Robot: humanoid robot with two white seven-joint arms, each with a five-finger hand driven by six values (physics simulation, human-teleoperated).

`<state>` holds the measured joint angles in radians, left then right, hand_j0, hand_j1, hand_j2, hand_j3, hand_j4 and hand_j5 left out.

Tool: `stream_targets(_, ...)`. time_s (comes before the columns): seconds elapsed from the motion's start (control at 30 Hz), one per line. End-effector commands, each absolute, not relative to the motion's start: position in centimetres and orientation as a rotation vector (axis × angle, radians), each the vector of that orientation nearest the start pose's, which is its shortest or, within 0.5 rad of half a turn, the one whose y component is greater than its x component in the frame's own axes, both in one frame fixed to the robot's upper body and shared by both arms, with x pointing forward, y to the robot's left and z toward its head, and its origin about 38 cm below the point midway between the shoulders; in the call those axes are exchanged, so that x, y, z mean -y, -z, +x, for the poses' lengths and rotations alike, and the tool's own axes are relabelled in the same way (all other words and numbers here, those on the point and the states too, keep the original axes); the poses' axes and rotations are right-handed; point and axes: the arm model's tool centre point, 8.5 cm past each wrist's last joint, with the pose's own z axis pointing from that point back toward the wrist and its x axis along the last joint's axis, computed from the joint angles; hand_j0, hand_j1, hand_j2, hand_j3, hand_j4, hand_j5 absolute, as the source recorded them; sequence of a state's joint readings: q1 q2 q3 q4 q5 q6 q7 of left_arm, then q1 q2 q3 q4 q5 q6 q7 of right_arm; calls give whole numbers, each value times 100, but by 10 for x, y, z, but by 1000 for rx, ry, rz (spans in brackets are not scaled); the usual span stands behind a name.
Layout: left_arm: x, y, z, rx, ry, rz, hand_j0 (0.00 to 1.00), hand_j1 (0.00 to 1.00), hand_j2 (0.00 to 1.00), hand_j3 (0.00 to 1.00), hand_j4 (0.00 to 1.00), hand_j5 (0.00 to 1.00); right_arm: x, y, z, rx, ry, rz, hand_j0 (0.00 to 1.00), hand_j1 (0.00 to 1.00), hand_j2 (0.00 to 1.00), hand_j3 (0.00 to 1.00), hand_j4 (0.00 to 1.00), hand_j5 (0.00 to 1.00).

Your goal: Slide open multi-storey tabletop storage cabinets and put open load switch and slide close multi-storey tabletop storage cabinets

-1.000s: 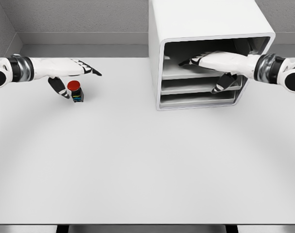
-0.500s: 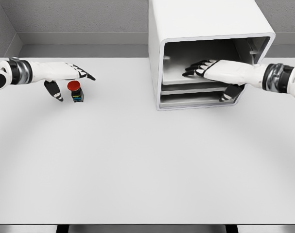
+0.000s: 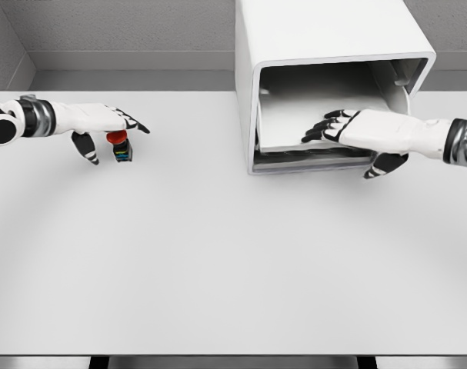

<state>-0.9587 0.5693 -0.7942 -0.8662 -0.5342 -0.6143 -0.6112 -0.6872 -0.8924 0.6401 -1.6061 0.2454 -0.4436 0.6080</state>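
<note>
We see the white storage cabinet (image 3: 325, 46) standing at the far edge of the bench (image 3: 218, 261), right of the middle, its open front facing us. Its top drawer (image 3: 295, 123) is drawn out as far as the cabinet's front edge, a flat white tray, with the lower levels showing only as thin dark slots beneath it. Our right hand (image 3: 356, 132) comes in from the right edge and lies on the drawer's front part, fingers (image 3: 325, 129) stretched flat across the tray and the thumb hooked below its front lip; whether it truly pinches the lip we cannot tell. The load switch (image 3: 120, 145), a small dark body with a red round cap, stands upright near the far left corner of the bench, well apart from the cabinet. Our left hand (image 3: 102, 127) hangs over it, fingers extended above the red cap, thumb down just beside it, holding nothing.
</note>
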Motion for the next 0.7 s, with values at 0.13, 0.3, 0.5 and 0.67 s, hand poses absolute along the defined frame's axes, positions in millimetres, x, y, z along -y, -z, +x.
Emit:
stream_targets(0.13, -302, -185, 529, 1070, 2066, 416, 98, 98, 98, 98, 98, 98, 308, -269, 409, 1400, -2081, -433, 100, 100, 100, 100, 100, 100)
stream_targets(0.3, -301, -185, 529, 1072, 2065, 416, 92, 92, 92, 92, 92, 92, 308, -266, 407, 1401, -2093, -418, 100, 100, 100, 100, 100, 100)
stream_targets(0.5, -302, -186, 529, 1072, 2063, 418, 75, 75, 75, 75, 75, 75, 313, -262, 396, 1381, -2144, -402, 100, 100, 100, 100, 100, 100)
stream_targets(0.67, -302, -186, 529, 1072, 2063, 418, 68, 68, 68, 68, 68, 68, 319, -264, 387, 1376, -2179, -404, 100, 100, 100, 100, 100, 100)
